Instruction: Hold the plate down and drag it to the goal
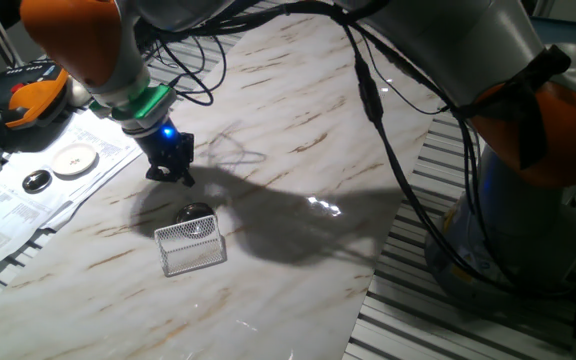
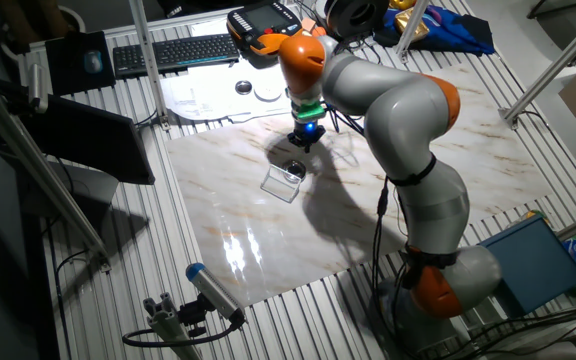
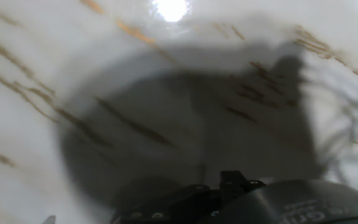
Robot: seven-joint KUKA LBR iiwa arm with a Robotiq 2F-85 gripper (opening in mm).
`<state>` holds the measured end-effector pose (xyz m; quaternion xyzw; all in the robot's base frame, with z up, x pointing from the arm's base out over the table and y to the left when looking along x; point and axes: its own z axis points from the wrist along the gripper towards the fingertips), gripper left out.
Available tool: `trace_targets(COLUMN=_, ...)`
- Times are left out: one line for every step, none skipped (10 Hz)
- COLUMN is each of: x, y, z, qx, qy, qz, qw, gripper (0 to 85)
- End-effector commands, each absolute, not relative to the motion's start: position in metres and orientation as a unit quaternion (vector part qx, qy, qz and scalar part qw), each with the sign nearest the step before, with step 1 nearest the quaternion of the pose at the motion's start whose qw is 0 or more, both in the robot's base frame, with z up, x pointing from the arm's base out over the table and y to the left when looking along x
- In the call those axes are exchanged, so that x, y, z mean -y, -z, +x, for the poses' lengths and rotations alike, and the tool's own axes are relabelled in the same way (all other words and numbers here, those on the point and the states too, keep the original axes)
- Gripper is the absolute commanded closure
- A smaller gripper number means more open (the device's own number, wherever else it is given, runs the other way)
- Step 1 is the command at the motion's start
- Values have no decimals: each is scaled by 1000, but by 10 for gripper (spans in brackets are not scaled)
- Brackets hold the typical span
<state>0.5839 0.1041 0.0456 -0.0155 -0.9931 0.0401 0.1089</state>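
One small shiny silver metal plate [image 1: 196, 213], one see-through mesh-textured rectangle [image 1: 191, 246], one white round disc [image 1: 74, 160], one dark shiny disc [image 1: 36, 181].

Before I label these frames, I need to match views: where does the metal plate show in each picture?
One fixed view: the plate sits left of centre, touching the goal rectangle's far edge.
The other fixed view: the plate is upper centre, just below the gripper.
Hand view: not in it; only shadowed marble shows.
Shared landmark: the goal beside the plate.
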Motion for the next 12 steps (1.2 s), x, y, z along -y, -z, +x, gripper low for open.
trace_targets(x=-104, y=-46, z=584, qx=994, qy=-34, qz=-18, qw=106, gripper=850)
trace_targets(x=-104, y=-46, z=584, qx=994, qy=-30, qz=-21, qw=104, gripper=850)
trace_targets(x=-104, y=-46, z=584, qx=994, qy=-33, qz=-23, qw=100, gripper=850)
trace_targets(x=-104, y=-46, z=584, qx=994, qy=-40, qz=-24, qw=97, gripper=850)
trace_targets(x=-104, y=-46, z=584, qx=994, qy=-39, qz=-24, qw=96, gripper=850)
trace_targets(x=-104, y=-46, z=584, qx=994, qy=-40, qz=-23, qw=96, gripper=850)
trace_targets(x=-104, y=-46, z=584, qx=994, qy=-39, qz=-20, qw=99, gripper=850)
trace_targets(x=-104, y=-44, z=582, qx=994, qy=-24, qz=-18, qw=105, gripper=850)
trace_targets(x=-105, y=-41, z=573, qx=994, qy=-14, qz=-19, qw=105, gripper=850)
trace_targets(x=-108, y=-39, z=567, qx=994, qy=-13, qz=-21, qw=103, gripper=850)
trace_targets(x=-110, y=-39, z=563, qx=994, qy=-12, qz=-24, qw=103, gripper=850)
trace_targets(x=-112, y=-40, z=559, qx=994, qy=-10, qz=-27, qw=106, gripper=850)
